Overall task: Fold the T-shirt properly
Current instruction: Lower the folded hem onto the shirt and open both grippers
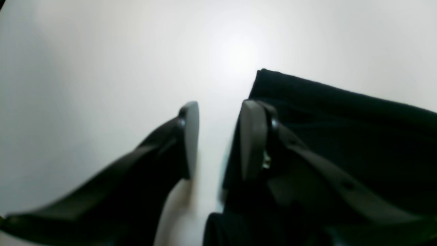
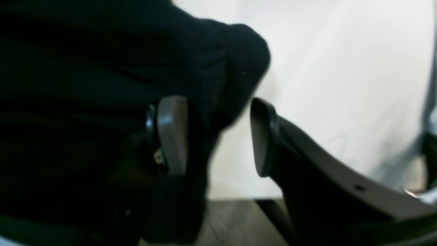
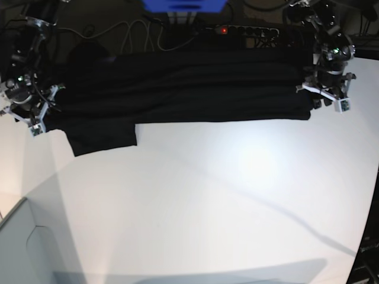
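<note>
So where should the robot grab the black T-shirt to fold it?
Probably by its two far ends. The T-shirt lies stretched in a long band across the back of the white table, with the left claw open at one end corner and the right claw open at the other, each coming from its own side.

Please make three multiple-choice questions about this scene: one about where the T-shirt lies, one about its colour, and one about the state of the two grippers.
1. Where on the table does the T-shirt lie?
A. along the far edge
B. in the middle
C. at the near edge

2. What colour is the T-shirt?
A. white
B. black
C. red

3. How do the left gripper and the right gripper stand?
A. both open
B. both shut on cloth
C. one open, one shut

Answers:
1. A, the base view shows it stretched along the far side.
2. B, it is dark in every view.
3. A, each wrist view shows a gap between the fingers.
</note>
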Motion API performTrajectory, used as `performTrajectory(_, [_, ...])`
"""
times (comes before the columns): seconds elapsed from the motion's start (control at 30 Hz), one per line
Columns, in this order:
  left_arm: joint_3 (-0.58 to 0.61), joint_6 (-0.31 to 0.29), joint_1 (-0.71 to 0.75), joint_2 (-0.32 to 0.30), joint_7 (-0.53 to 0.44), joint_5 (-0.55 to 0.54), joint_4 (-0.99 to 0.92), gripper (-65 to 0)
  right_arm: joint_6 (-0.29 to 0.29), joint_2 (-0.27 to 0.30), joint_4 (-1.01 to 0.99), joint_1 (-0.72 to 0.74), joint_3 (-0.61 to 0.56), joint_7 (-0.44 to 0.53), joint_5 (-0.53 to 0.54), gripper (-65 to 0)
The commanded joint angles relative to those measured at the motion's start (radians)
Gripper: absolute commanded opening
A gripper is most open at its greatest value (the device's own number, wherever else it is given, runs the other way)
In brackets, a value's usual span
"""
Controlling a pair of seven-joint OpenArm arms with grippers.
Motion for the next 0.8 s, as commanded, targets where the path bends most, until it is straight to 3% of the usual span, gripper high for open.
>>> performTrajectory(0.0, [-0.004,0.001,-0.005,-0.012,-0.022,-0.008,0.016,-44.7,-0.008,0.013,0.016,0.010,0.002,0.009,-0.022,-34.8])
performTrajectory(0.37, [-0.004,0.001,-0.005,-0.012,-0.022,-0.008,0.016,-44.7,-0.004,0.000,0.068,0.033,-0.044,0.021,-0.276,-34.8])
performTrajectory(0.77, [-0.004,0.001,-0.003,-0.012,-0.016,-0.008,0.018,-44.7,-0.004,-0.041,0.191,0.033,-0.059,0.010,-0.287,-34.8])
